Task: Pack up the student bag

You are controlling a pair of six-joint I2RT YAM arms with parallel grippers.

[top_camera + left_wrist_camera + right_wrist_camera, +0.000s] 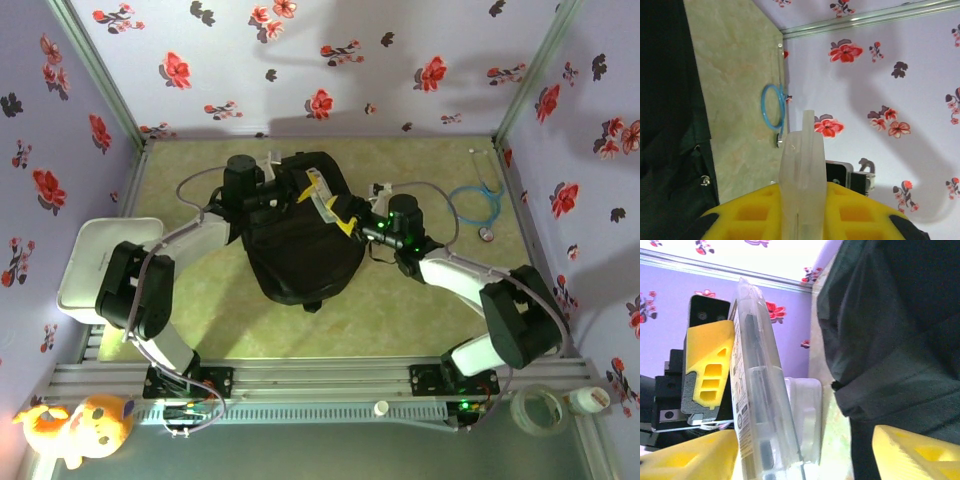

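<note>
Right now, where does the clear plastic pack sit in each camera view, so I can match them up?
Top external: the clear plastic pack is just above centre, at the student bag's far end.
Left wrist: the pack is bottom centre, edge-on, clamped in the left gripper.
Right wrist: the pack stands edge-on, left of centre.
Shared landmark: the black bag, at the left edge and on the right side in the wrist views.

The large black soft fabric backpack (305,250) lies mid-way across the flat beige table (410,315), a clear flat plastic packet (322,195) over its far end. A white rectangular plastic bin (95,255) sits left (at the table's edge), a blue-tubed stethoscope (478,205) far right.
</note>
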